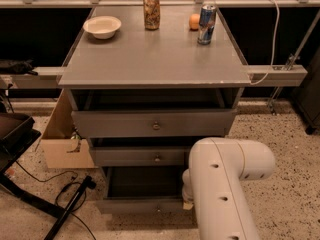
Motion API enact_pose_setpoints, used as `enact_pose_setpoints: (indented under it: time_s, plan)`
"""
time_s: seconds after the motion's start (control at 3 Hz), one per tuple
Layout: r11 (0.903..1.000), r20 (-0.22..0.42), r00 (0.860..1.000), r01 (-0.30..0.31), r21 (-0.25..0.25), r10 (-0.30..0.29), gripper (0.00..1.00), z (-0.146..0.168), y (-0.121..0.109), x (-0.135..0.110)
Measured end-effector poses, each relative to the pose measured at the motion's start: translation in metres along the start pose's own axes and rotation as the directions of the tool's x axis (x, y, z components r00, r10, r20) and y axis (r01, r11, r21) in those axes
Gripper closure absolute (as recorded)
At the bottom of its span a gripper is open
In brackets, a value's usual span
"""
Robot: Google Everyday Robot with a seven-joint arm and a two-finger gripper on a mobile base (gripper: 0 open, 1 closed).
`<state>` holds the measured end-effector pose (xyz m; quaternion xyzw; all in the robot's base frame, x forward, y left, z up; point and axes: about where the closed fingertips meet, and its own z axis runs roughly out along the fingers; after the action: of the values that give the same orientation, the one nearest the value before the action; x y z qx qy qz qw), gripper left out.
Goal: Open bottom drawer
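The bottom drawer point(142, 205) is the lowest of three grey drawers in the cabinet. It stands pulled out, and its dark inside point(145, 181) shows behind the flat front. Its small round knob point(157, 210) sits at the middle of the front. My white arm point(220, 184) fills the lower right and reaches down to the drawer's front, right of the knob. My gripper point(187, 202) is there, almost wholly hidden behind the arm.
The top drawer point(152, 124) and middle drawer point(142, 156) also stand slightly out. On the cabinet top point(150, 59) are a white bowl point(102, 26), two cans point(151, 5) point(206, 17) and an orange point(194, 21). A cardboard box point(62, 136) and black cables point(70, 204) lie at the left.
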<state>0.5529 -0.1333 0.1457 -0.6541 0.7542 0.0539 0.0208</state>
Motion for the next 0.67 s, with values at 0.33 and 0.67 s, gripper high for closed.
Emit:
enact_pose_setpoints:
  time_s: [0.33, 0.67]
  plan:
    - [0.9955, -0.031, 1.0, -0.006, -0.094, 0.003, 1.0, 0.001, 0.0341, 0.0098]
    - [0.9955, -0.031, 1.0, -0.006, -0.094, 0.003, 1.0, 0.0007, 0.0328, 0.0092]
